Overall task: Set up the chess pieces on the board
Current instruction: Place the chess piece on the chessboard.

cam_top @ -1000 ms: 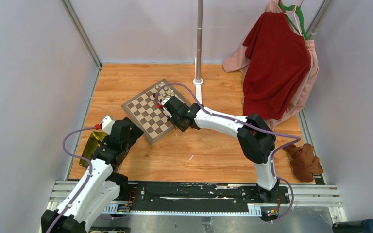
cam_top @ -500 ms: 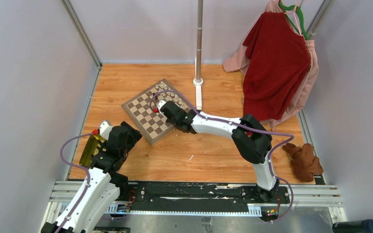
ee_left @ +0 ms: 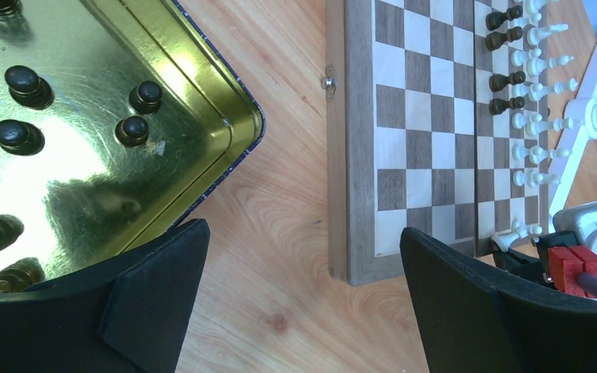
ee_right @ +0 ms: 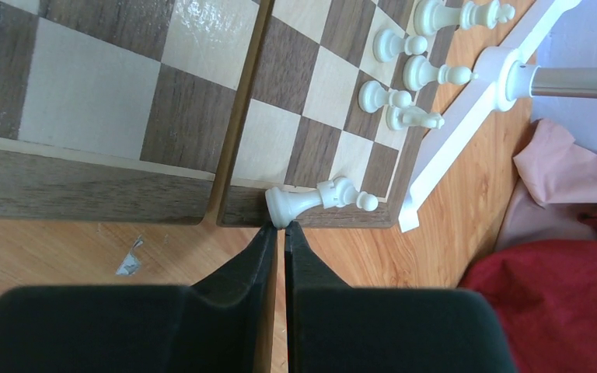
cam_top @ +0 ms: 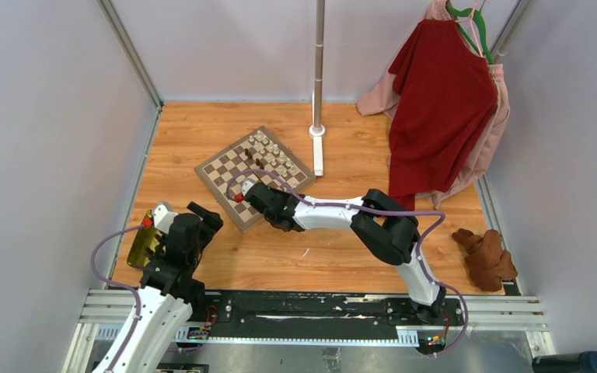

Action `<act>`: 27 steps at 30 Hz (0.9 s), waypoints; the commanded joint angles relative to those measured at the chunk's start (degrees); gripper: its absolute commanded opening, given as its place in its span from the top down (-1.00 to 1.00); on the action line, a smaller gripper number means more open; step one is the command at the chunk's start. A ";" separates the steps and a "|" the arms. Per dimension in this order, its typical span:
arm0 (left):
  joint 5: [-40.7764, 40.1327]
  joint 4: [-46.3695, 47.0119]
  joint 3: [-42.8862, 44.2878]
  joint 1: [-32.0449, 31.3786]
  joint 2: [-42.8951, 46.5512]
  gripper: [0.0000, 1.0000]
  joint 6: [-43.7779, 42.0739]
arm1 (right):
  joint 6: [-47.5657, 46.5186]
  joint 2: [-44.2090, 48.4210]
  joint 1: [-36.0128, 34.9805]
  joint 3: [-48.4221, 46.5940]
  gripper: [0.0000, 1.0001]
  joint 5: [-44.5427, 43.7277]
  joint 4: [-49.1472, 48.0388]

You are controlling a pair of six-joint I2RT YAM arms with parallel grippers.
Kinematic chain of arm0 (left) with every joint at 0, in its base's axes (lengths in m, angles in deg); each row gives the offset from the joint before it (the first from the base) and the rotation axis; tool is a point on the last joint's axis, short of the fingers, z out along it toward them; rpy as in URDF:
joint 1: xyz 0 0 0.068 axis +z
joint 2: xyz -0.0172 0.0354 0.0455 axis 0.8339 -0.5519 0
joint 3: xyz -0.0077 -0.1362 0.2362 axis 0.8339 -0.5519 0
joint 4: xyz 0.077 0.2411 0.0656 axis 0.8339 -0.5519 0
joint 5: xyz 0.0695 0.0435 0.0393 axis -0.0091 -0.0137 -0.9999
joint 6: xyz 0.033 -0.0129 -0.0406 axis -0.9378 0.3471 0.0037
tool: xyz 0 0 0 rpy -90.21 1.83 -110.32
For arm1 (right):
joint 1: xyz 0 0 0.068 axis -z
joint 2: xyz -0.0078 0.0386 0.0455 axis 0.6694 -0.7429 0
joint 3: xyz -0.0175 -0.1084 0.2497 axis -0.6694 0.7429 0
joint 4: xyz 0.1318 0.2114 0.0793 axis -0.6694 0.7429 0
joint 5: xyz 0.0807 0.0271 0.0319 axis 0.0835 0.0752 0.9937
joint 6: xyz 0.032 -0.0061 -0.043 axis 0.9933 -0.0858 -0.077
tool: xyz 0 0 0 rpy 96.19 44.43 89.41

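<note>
The board (cam_top: 229, 186) lies askew on the table, also seen in the left wrist view (ee_left: 420, 155) and the right wrist view (ee_right: 93, 93). White chess pieces (cam_top: 280, 159) line its far-right side (ee_left: 540, 124) (ee_right: 404, 74), with a few dark ones (ee_left: 505, 39) beside them. My right gripper (cam_top: 268, 203) (ee_right: 280, 227) hangs at the middle of the board's near-right rim. It is shut, its tips pinching the base of a leaning white chess piece (ee_right: 315, 198) (ee_left: 513, 231). My left gripper (cam_top: 200, 217) (ee_left: 303, 233) is open and empty over bare table between tray and board.
A shiny yellow tray (cam_top: 144, 241) (ee_left: 202, 101) at the near left holds several dark pieces (ee_left: 27, 81). A pole on a white foot (cam_top: 318, 140) (ee_right: 505, 78) stands just behind the board. Red and pink garments (cam_top: 443, 101) hang at the back right. A brown cloth (cam_top: 488, 256) lies at the right.
My right gripper has drawn back from over the board's far half to its near-right rim. The left arm has pulled back toward the near left, closer to the tray.
</note>
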 commanded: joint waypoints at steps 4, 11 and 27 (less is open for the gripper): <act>-2.27 -4.52 -1.68 -0.23 5.18 -1.00 2.03 | 0.49 -2.95 -1.06 1.79 0.92 -2.64 -0.07; -2.38 -6.46 -1.56 -0.27 7.01 -1.00 2.56 | 1.23 -2.53 -1.38 3.14 0.57 -4.00 0.05; -2.83 -6.74 -0.42 -0.27 6.51 -1.00 2.63 | 1.14 -0.04 -1.63 4.40 0.33 -3.75 -0.57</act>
